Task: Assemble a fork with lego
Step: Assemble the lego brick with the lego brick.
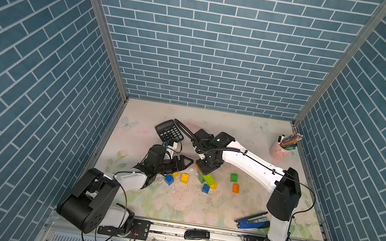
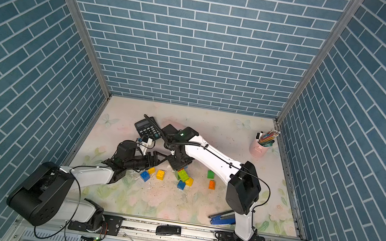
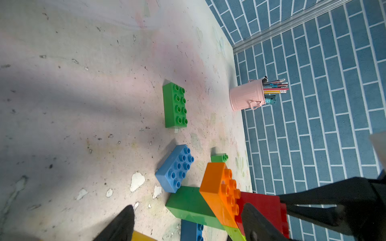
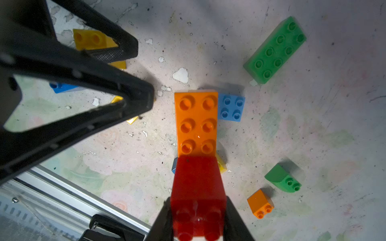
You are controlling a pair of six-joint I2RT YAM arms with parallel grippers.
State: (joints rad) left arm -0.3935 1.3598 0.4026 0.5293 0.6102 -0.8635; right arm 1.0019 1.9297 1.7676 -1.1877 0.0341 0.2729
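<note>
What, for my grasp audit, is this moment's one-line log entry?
left gripper: open, empty | right gripper: shut on red brick | red brick: joined to orange brick | stage: mid-assembly

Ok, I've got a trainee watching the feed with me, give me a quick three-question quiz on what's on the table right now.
1. True or false: the left gripper is shut.
2. What colour is the brick that the right gripper holds? A red; B blue; C yellow.
3. Fill in: the pencils stand in a ___ cup.
Key: 1 false, its jaws stand open; 2 A; 3 pink.
</note>
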